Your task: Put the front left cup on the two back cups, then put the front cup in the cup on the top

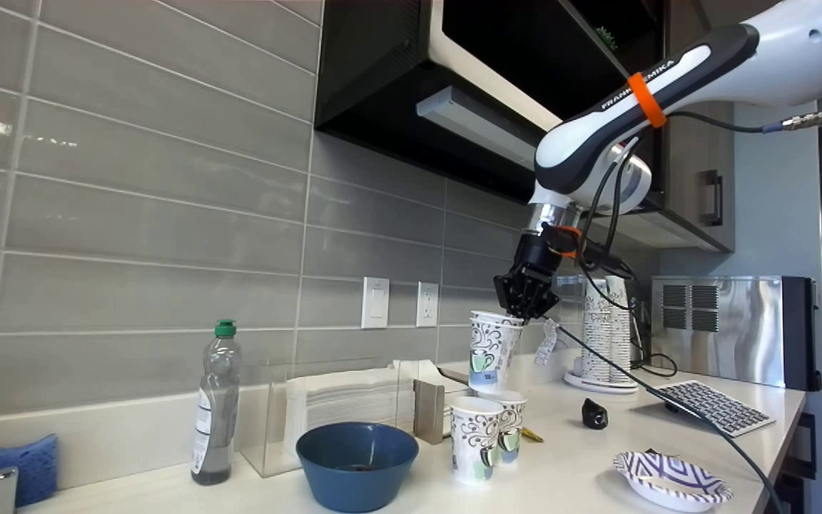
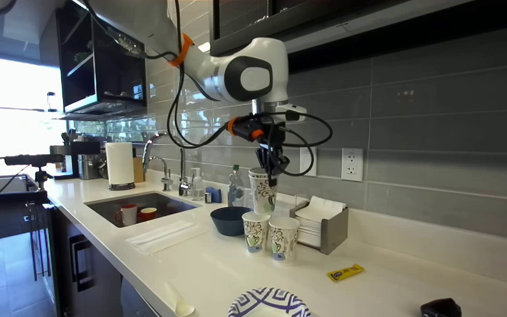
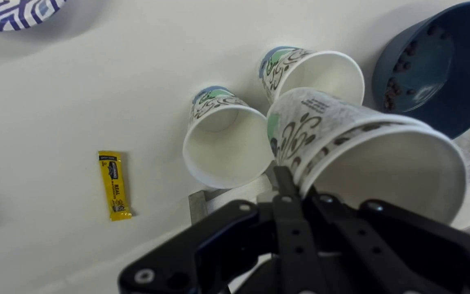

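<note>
Two white cups with a dark scribbled pattern, the two back cups, stand upright side by side on the counter in both exterior views [image 1: 473, 441] [image 2: 284, 241]; the other of the pair also shows [image 1: 511, 428] [image 2: 255, 233]. Two like cups, nested one in the other [image 1: 494, 351] [image 2: 263, 196], are above them. Their two rims show in the wrist view [image 3: 353, 134]. My gripper [image 3: 300, 188] is shut on their rims, one finger outside and one inside. The nested cups' base is about level with the standing cups' rims; I cannot tell whether it touches.
A blue bowl [image 1: 357, 475] stands close beside the standing cups. A napkin holder [image 2: 335, 229] is behind them. A yellow packet [image 3: 114, 185], a patterned paper bowl [image 1: 671, 482] and a black object [image 1: 594, 414] lie on the counter. Stacked cups [image 1: 605, 335] stand farther along.
</note>
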Controlling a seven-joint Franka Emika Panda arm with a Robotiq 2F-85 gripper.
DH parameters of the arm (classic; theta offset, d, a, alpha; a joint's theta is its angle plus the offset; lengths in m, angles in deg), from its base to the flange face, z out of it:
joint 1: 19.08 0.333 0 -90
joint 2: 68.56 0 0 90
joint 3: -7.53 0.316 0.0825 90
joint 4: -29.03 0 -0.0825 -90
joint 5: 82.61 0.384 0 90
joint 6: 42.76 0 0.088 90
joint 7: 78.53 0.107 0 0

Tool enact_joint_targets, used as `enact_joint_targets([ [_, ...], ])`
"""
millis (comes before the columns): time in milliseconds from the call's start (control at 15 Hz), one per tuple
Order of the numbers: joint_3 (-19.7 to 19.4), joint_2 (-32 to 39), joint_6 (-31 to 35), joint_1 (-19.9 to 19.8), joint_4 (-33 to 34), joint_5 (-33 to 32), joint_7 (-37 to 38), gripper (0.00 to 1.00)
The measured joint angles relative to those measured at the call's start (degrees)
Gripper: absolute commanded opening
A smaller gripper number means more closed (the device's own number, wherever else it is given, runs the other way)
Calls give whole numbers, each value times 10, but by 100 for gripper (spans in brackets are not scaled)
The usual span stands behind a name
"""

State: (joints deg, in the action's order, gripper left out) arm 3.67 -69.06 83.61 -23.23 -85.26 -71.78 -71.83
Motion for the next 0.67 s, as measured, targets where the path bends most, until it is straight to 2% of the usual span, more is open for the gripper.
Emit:
enact_joint_targets([
  [667,16,23,-9,20,23,0,-6,1],
])
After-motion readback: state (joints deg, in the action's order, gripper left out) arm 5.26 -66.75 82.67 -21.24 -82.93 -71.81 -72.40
